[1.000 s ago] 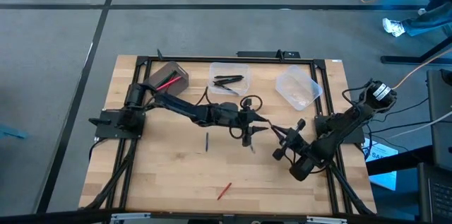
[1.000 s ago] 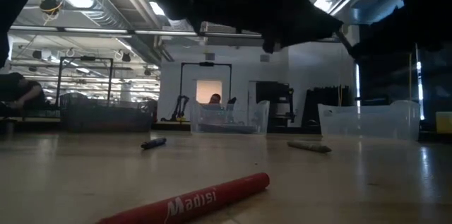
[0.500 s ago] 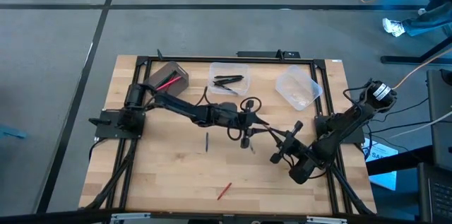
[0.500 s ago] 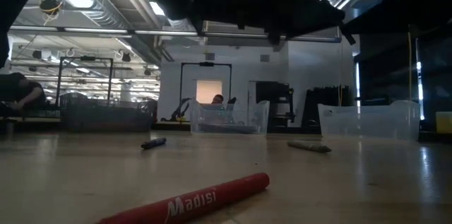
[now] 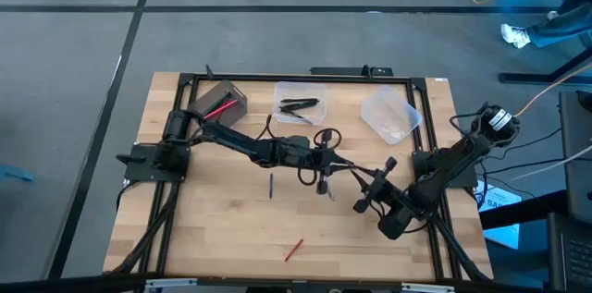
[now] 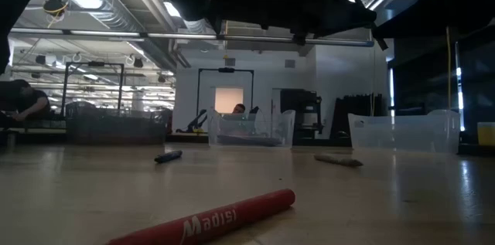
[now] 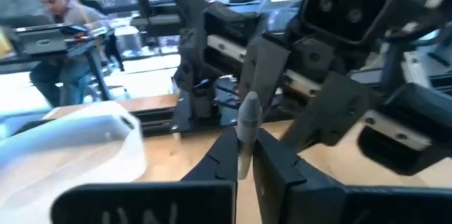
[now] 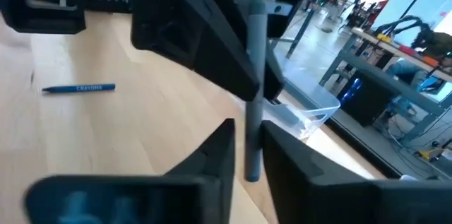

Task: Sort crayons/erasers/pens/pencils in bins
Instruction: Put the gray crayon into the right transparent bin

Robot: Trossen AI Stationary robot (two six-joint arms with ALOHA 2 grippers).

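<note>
Grippers meet over the middle of the table, w/ one grey pencil between them. We see the left gripper closed on the pencil's lower part, fingers pinching both sides. The right gripper has its fingers just beside the same grey pencil, one on each side; we can't tell if they're actually pressing it yet. In the high view the left gripper and right gripper sit tip to tip, near the table's centre.

Loose items on the table: blue crayon left of the grippers, a short grey stick just below the left gripper, red crayon near the front edge, well apart from the rest.

Bins along the back: grey box w/ red sticks inside, clear square tub w/ dark pens, clear rounded tub on the right.

A person sits at a desk beyond the table.
</note>
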